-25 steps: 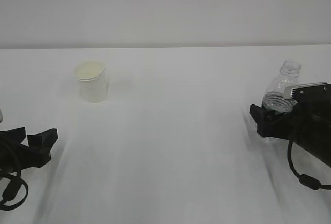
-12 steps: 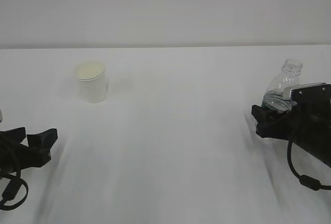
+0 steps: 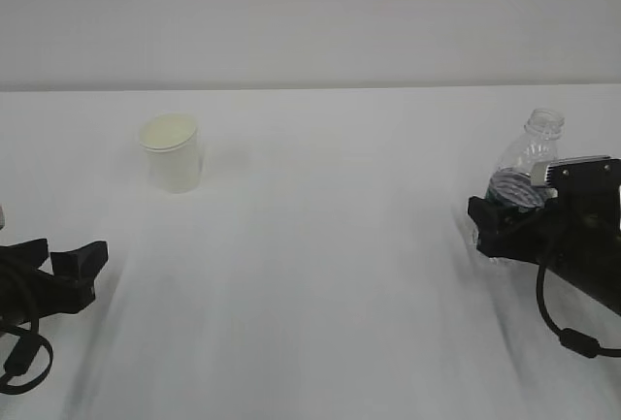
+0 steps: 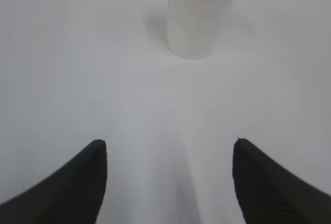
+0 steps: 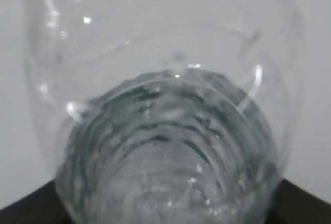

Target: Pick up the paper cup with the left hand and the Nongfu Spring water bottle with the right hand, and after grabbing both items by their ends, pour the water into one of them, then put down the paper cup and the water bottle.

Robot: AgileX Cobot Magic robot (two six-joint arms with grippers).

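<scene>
The left tool (image 3: 60, 263) rests low on the white tabletop (image 3: 330, 245), its two dark fingers (image 4: 83, 182) spread wide with nothing between them. Straight ahead of it, well apart, the paper cup (image 3: 173, 153) stands upright. The right tool (image 3: 505, 218) sits around the lower body of the Nongfu Spring water bottle (image 3: 529, 163), which fills its wrist view and leans slightly; whether the fingers actually press the bottle cannot be told. The bottle's open neck rises above the tool.
</scene>
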